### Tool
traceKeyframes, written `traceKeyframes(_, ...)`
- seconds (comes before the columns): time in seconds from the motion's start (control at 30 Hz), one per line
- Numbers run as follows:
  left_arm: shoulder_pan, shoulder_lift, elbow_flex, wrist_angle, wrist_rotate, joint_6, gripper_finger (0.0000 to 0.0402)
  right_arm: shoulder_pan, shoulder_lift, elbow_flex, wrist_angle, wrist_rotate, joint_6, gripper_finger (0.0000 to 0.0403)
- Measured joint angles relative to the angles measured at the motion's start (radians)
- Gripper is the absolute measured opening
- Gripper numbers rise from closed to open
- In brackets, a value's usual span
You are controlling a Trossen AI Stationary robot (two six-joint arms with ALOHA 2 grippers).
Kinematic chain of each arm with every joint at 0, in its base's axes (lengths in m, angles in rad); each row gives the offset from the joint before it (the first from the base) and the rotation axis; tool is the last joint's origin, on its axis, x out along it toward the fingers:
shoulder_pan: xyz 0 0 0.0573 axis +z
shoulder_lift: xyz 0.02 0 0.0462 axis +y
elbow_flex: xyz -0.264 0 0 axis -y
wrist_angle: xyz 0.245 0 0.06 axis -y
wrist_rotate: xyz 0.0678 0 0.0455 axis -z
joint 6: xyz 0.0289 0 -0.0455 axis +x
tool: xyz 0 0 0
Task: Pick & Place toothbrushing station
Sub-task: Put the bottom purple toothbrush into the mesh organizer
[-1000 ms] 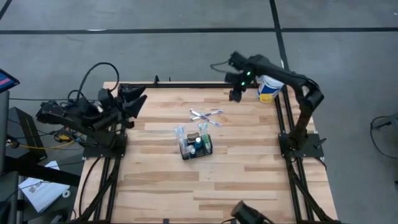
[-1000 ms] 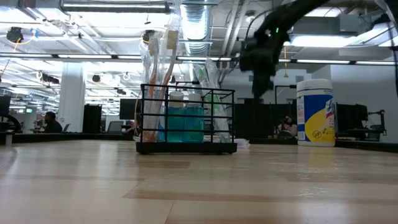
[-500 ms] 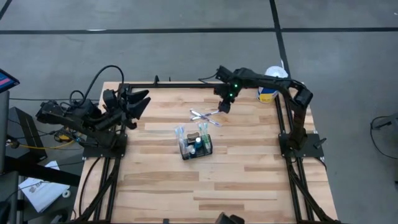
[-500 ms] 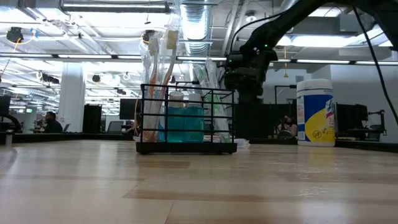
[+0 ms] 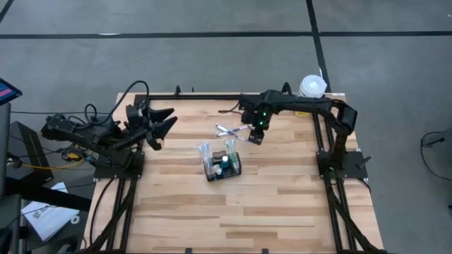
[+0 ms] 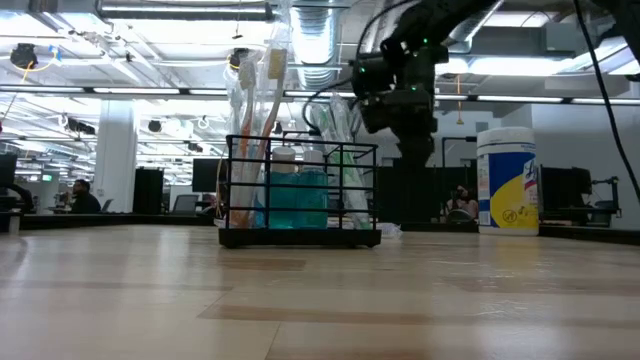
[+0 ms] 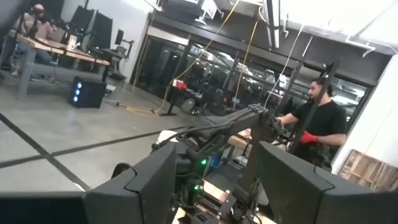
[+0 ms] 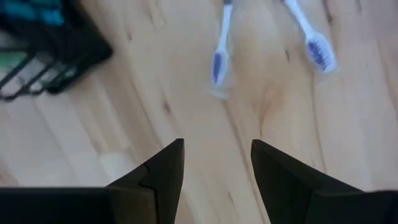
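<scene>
The toothbrushing station [image 5: 223, 166] stands upright on the counter [image 5: 282, 197], long axis slightly skewed; both grippers' fingers parted, empty.

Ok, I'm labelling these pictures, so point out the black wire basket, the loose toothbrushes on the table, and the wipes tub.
black wire basket [image 5: 223, 168], high view, on its mesh body.
loose toothbrushes [image 5: 229, 131], high view, where the two handles cross.
wipes tub [image 6: 508, 182], low view, on its yellow-and-white label.
</scene>
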Motion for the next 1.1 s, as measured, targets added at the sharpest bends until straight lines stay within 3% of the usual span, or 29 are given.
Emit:
traceKeyframes(0.23,0.0,-0.001,0.0,-0.008,0.044,-0.001,0.0214,0.013,0.008,-0.025,0.085,0.084,0.206,0.0183)
traceKeyframes(0.4,0.0,-0.001,0.0,-0.022,0.072,-0.001,0.0214,0.028,0.008,-0.095,0.122,0.07,0.32,0.0183)
traceKeyframes(0.73,0.0,-0.001,0.0,-0.031,0.13,-0.001,0.0214,0.088,0.009,-0.114,0.253,0.058,0.442,0.0192)
traceKeyframes(1.1,0.0,0.0,0.0,-0.049,0.149,-0.001,0.0214,0.09,0.009,-0.114,0.265,0.062,0.477,0.0189)
